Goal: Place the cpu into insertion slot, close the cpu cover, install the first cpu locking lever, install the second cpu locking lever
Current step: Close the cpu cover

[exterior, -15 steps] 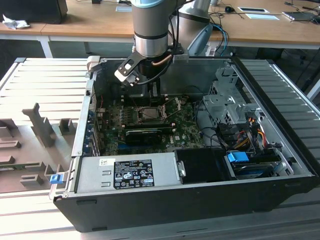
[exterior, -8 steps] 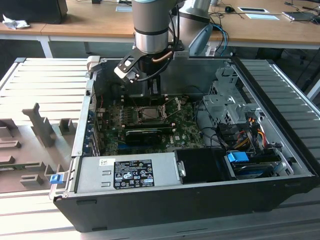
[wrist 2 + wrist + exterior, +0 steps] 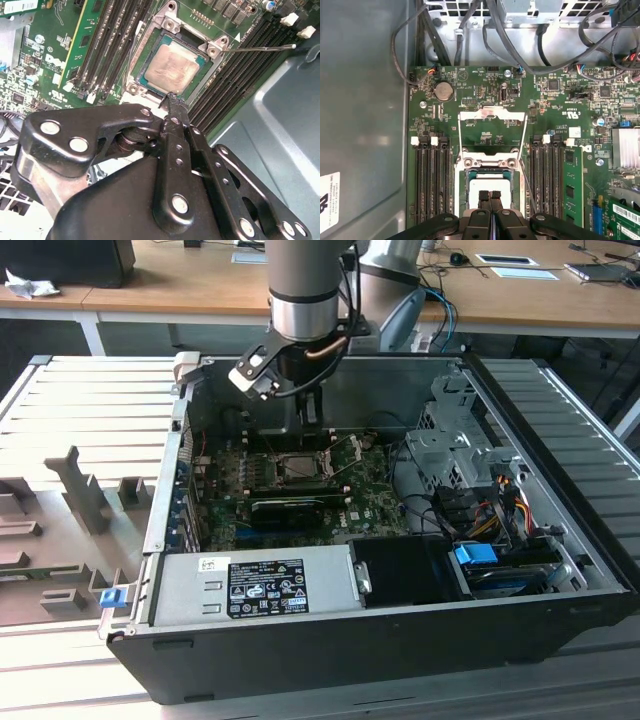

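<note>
The chip point(image 3: 172, 67) is sitting in its socket point(image 3: 167, 22); the claw point(image 3: 490, 195) — pressed together, holding nothing — is hovering just above it. The cover point(image 3: 492, 114) is standing open, so closing it looks the step in hand, calling for a gentle push down.

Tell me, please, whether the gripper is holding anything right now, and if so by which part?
Nothing is held. The gripper is shut with nothing between its tips, poised just over the edge of the cpu, which lies flat in place.
</note>
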### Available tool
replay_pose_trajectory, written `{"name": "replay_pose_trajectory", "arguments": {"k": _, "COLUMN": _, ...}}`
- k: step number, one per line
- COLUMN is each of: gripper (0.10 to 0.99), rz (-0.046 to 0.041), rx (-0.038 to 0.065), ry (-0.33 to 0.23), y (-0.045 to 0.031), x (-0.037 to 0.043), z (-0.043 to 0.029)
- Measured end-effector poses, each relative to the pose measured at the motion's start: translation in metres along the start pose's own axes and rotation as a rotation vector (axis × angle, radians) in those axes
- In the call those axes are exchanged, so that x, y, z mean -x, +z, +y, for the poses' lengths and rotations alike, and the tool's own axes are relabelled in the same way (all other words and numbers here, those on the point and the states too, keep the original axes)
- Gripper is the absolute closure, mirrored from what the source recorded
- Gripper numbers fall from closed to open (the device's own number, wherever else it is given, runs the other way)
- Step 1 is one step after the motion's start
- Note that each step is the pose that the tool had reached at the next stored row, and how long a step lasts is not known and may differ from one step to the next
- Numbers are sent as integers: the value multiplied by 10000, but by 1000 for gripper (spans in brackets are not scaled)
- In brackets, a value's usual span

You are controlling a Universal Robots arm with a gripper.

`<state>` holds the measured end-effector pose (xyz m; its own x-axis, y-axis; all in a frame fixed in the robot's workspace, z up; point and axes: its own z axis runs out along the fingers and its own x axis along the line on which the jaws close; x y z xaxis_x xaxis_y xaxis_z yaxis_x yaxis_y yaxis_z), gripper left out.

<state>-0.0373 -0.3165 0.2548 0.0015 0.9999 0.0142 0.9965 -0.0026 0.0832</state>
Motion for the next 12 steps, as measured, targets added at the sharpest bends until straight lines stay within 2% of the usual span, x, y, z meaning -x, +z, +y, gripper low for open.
{"name": "replay_pose_trajectory", "arguments": {"k": 8, "gripper": 980, "rz": 0, "rx": -2, "ry": 1, "y": -29, "x": -2, "z": 54}}
{"name": "replay_pose_trajectory", "arguments": {"k": 12, "gripper": 980, "rz": -9, "rx": -3, "ry": 0, "y": -81, "x": -7, "z": 62}}
